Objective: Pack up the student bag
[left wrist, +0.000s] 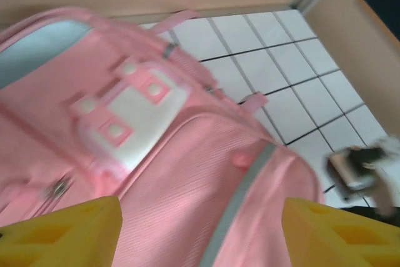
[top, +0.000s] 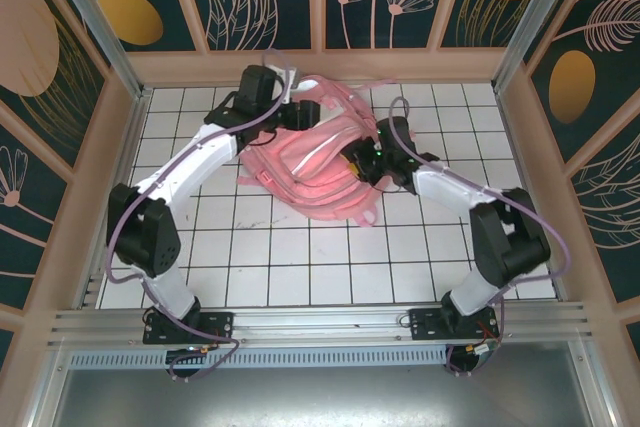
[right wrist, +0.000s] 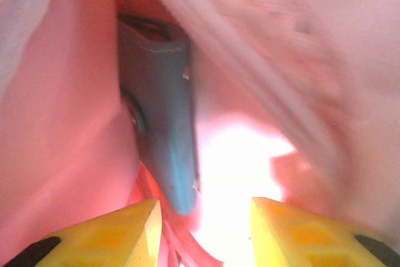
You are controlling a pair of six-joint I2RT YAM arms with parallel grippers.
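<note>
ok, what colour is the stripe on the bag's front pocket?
Pale grey stripe across the pink student bag; shows best in the left wrist view.

The student bag [left wrist: 206,173] is soft, matt pink cloth, finely ribbed. The table [top: 300,267] is smooth white tile; the near rail [top: 320,319] is dull metal.

Blurred grey object [right wrist: 164,129] inside student bag [right wrist: 59,129]
</note>
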